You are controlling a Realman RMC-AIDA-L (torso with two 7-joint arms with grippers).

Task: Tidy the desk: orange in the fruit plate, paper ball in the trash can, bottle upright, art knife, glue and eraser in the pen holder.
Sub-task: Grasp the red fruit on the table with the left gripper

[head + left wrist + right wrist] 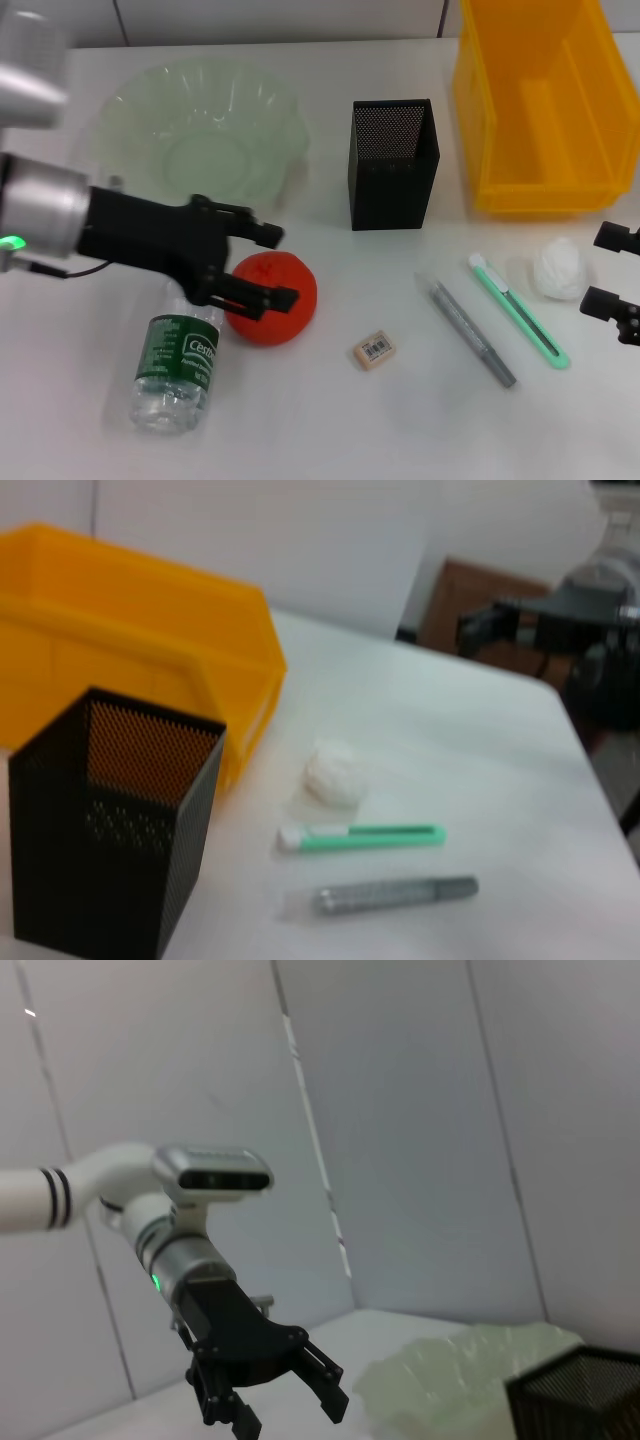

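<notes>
The left claw [278, 266] reaches in from the left side of a white desk [330, 420], its two black fingers spread apart, above the orange [272, 297]. One finger crosses the fruit's front; whether it touches cannot be told. Just behind the claw sits the pale green fruit plate [200, 130]. Under the arm, on the near side, the bottle [180, 365] lies on its side beside the orange. Past the claw's tips stands the black mesh pen holder [393, 165], with the yellow trash can [540, 110] beyond it. Nearer the front lie the eraser [374, 350], a grey pen [472, 332], a green art knife [518, 310] and the paper ball [560, 268]. The right claw [612, 285] waits at the desk's right edge, fingers apart.
</notes>
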